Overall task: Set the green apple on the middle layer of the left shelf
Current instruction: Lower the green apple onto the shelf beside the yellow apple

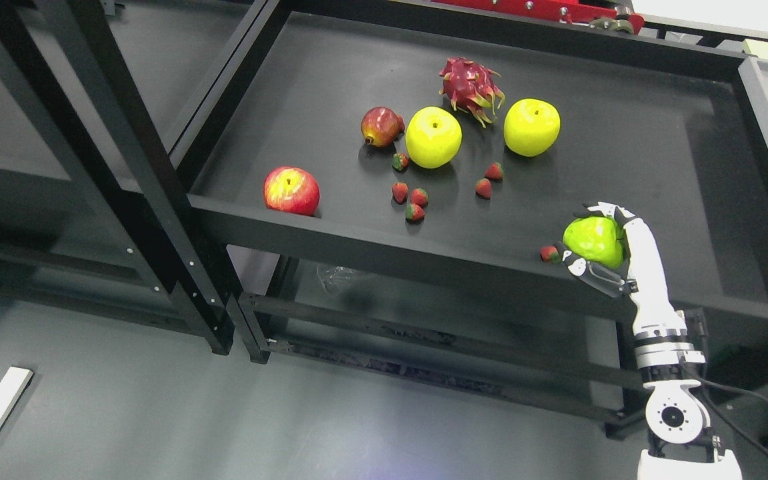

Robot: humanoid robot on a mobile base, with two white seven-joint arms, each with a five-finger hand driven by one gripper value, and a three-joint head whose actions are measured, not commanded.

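Observation:
My right hand (596, 245) comes up from the lower right and its fingers are curled around a green apple (593, 241). It holds the apple over the front right part of a black shelf tray (657, 167). A small strawberry (549, 253) lies just left of the hand. The left shelf (37, 173) is a dark black frame at the picture's left, with its layers in shadow. My left arm does not show.
On the tray lie a red apple (291, 191), two yellow apples (433, 137) (531, 127), a pomegranate (380, 126), a dragon fruit (469, 87) and several strawberries (413, 198). Black uprights (137, 160) stand between the two shelves. Grey floor lies below.

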